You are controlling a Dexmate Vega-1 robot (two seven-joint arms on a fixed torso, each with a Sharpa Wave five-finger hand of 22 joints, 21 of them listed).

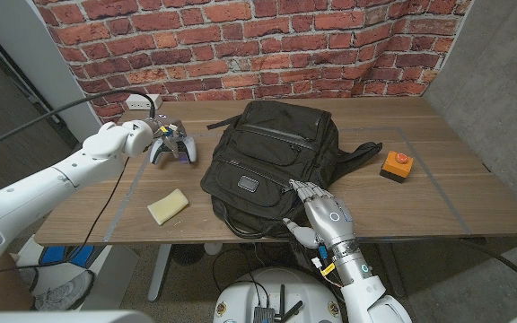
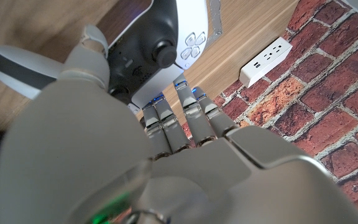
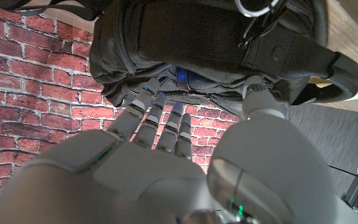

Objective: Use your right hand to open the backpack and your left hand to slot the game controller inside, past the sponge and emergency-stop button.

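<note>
The table (image 1: 438,193) fills the head view's middle band. The black backpack (image 1: 267,161) lies at centre, zipped. The right hand (image 1: 321,215), lower centre-right, rests its spread fingers (image 3: 143,102) on the pack's near edge. The left hand (image 1: 142,135), upper left, has its fingers (image 2: 166,118) together against the controller (image 1: 172,144), grip unclear. The sponge (image 1: 167,206) lies lower left and the button (image 1: 397,164) at right.

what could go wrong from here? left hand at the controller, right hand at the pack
1. The backpack looks closed; the right hand only touches its near edge, so the opening may not be ready when the controller arrives.
2. The left hand is on the game controller but a firm hold isn't visible; it could slip on lifting.
3. The sponge lies nearer me than the controller, left of the backpack; a low carry could knock it.
</note>
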